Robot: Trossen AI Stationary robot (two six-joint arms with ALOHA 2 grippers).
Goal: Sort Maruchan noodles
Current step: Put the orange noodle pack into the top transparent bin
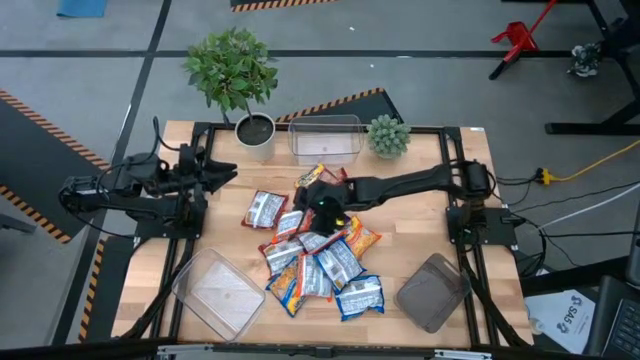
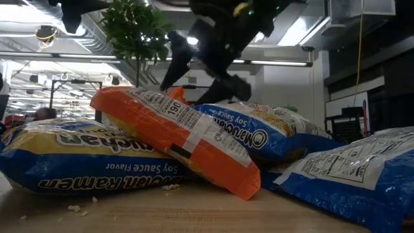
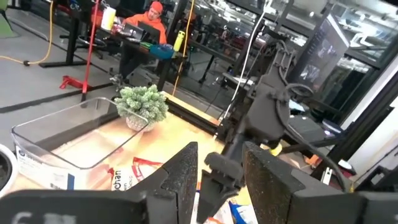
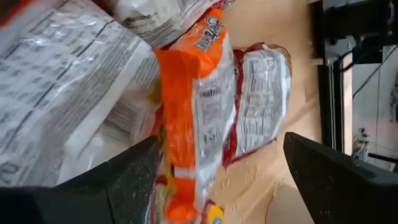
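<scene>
Orange noodle packet (image 4: 186, 124) between right pincer (image 4: 217, 180) fingers

The heap of Maruchan noodle packets (image 1: 315, 255) crowds the middle of the worktop (image 1: 420, 230), with the right gripper (image 1: 318, 205) standing wide open over the heap's far edge, an orange packet (image 4: 186, 124) between its fingers. Past the heap, a clear tub (image 1: 325, 138), a white plant pot (image 1: 256, 132) and a small green plant (image 1: 388, 135) line the rim. Bare wood lies between the heap and a grey lid (image 1: 432, 292).
</scene>
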